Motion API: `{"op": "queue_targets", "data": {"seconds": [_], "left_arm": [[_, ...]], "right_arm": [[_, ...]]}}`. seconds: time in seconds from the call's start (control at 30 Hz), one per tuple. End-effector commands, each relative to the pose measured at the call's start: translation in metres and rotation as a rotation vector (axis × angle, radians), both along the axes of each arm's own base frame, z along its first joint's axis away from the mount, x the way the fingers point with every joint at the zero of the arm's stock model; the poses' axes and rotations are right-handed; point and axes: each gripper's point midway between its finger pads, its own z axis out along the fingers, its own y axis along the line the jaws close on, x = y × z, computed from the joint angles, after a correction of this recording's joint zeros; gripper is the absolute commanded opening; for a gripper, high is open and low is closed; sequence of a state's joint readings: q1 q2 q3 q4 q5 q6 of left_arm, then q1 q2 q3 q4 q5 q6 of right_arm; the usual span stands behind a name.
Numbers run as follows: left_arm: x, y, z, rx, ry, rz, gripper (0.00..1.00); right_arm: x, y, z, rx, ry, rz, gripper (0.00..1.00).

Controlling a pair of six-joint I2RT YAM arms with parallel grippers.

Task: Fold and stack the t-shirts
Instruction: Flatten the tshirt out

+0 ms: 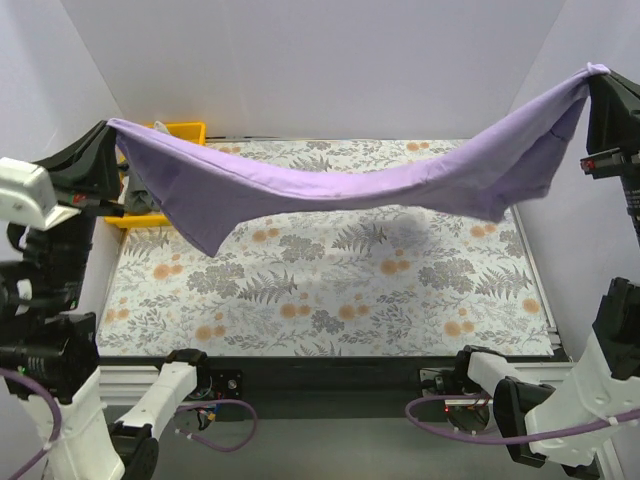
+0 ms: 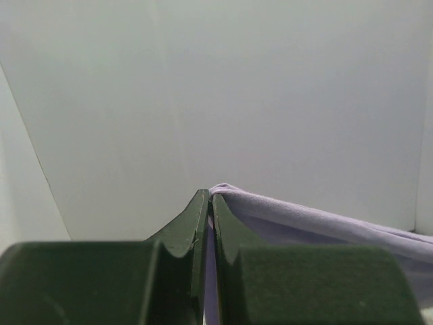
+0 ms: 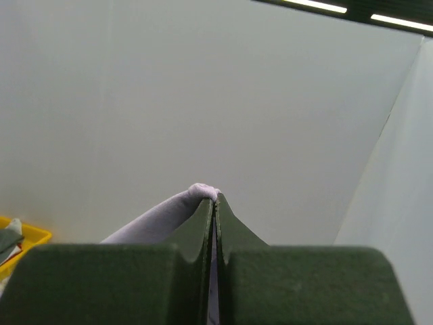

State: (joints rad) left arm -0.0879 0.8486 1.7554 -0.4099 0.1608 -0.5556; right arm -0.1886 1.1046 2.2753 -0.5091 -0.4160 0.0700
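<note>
The left jaws and the right jaws each pinch tight on one end of the lilac t-shirt (image 1: pixel 350 190), which sags between them, above the table (image 1: pixel 330 310); lower both evenly, holding it taut, so it lands flat

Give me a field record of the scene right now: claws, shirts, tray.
left claw: shut on one end of the lilac shirt
right claw: shut on its other end
lilac shirt: held up between the claws, sagging in the middle, hanging above the table
dark shirt: bunched in the tray
tray: yellow, far left corner
folded: nothing yet
</note>
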Motion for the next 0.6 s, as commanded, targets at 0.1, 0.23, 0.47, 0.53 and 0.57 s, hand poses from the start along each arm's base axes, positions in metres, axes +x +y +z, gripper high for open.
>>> {"op": "queue_targets", "data": {"seconds": [0.1, 0.23, 0.47, 0.53, 0.57], "left_arm": [[-0.039, 0.006, 0.025, -0.017, -0.093, 0.010, 0.00], [-0.025, 0.007, 0.010, -0.002, -0.044, 0.028, 0.00], [0.062, 0.008, -0.080, 0.065, 0.224, 0.081, 0.00], [0.081, 0.003, -0.107, 0.089, 0.280, 0.065, 0.00], [0.099, 0.000, -0.133, 0.109, 0.342, 0.054, 0.00]], "right_arm": [[-0.005, -0.013, 0.021, 0.011, -0.083, -0.079, 0.01], [-0.003, -0.016, 0.025, -0.004, -0.106, -0.101, 0.01], [0.090, -0.010, -0.063, -0.098, 0.163, 0.020, 0.01], [0.122, -0.004, -0.112, -0.112, 0.294, 0.101, 0.01], [0.133, -0.003, -0.128, -0.111, 0.333, 0.120, 0.01]]}}
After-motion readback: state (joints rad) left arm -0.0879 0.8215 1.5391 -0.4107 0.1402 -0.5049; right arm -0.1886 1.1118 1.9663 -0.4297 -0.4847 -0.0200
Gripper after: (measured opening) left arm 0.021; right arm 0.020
